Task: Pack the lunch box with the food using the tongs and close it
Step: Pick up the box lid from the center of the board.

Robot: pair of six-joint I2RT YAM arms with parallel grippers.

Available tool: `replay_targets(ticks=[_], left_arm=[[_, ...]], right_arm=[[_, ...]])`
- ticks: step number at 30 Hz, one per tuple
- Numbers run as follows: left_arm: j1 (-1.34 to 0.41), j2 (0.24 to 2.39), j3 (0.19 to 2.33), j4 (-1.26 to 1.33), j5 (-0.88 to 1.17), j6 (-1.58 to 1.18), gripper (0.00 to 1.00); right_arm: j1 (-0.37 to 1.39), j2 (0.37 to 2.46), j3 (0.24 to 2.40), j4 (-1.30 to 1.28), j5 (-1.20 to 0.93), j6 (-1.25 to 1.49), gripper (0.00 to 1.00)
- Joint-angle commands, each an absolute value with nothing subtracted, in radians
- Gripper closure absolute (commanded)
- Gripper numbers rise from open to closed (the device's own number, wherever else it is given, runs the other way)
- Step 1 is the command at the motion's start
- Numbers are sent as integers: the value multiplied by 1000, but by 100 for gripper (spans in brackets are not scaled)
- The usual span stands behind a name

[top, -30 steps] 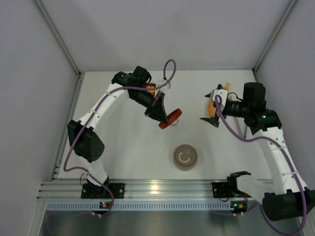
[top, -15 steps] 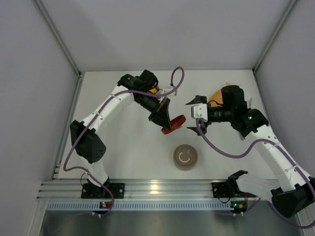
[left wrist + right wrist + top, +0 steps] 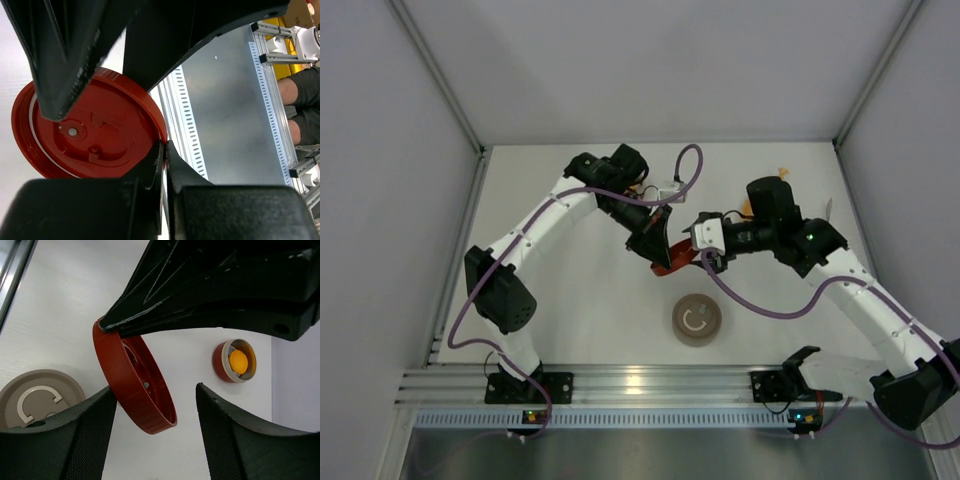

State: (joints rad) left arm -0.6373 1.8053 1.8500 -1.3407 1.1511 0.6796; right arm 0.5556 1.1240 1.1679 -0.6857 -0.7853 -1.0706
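My left gripper (image 3: 660,252) (image 3: 165,145) is shut on the rim of a round red lid (image 3: 673,263) (image 3: 95,135), which it holds tilted on edge above the table. My right gripper (image 3: 699,250) (image 3: 154,390) faces it with its jaws apart on either side of the red lid (image 3: 135,385). The left finger is at the lid's side and the right finger stands clear. In the right wrist view the lunch box (image 3: 218,362), a small red round tin, lies farther off with a round orange-yellow piece of food (image 3: 238,361) inside. The tongs show only in part, beside the right arm.
A beige round lid with a C-shaped handle (image 3: 697,320) (image 3: 35,397) lies flat on the table below the red lid. An orange dish tip (image 3: 781,172) peeks from behind the right arm. The aluminium rail (image 3: 640,385) runs along the near edge.
My right arm has swung left from the orange dish to the red lid, and its jaws have narrowed around it. My left arm has carried the lid slightly right and toward the front.
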Motion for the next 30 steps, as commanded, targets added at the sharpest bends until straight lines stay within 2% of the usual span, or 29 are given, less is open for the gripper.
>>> replay_targets(ticks=[1,7,10,11,13,14,15,16,17,19,20,22,24,25,30], left_arm=[[-641,1795,1904,-1506,1200,698,100],[-641,1807,1910,-1506,1226,687,100],[-640,1810,1908,-1506,1227,689,100],[-641,1812,1908,-1506,1226,689,100],[-640,1813,1908,-1506,1224,687,100],[-640,1813,1911,-1505,1223,686,99],[-640,1813,1914,-1500,1209,683,96],[-637,1809,1917,-1494,1197,677,92],[-635,1802,1922,-1480,1184,645,83],[-606,1772,1919,-1407,1163,605,78],[-591,1758,1916,-1369,1152,538,67],[-528,1702,1898,-1219,1122,461,56],[-477,1651,1856,-1028,1091,324,24],[-433,1594,1842,-969,1068,290,4],[-411,1405,1708,-717,773,216,2]], right_arm=[[600,1132,1215,-704,-784,-1095,39],[655,1144,1218,-718,-715,-1144,49],[664,1150,1229,-732,-712,-1150,61],[667,1152,1233,-733,-712,-1149,71],[670,1152,1238,-733,-712,-1137,84],[669,1152,1236,-730,-710,-1131,97],[670,1151,1235,-727,-703,-1111,100],[670,1149,1232,-710,-696,-1097,100],[669,1144,1223,-698,-689,-1077,100],[667,1140,1212,-683,-669,-1022,100],[663,1134,1204,-654,-666,-996,100],[640,1127,1184,-617,-669,-895,100],[603,1126,1175,-560,-684,-775,100],[588,1127,1175,-540,-687,-732,100],[470,1153,1178,-346,-751,-318,100]])
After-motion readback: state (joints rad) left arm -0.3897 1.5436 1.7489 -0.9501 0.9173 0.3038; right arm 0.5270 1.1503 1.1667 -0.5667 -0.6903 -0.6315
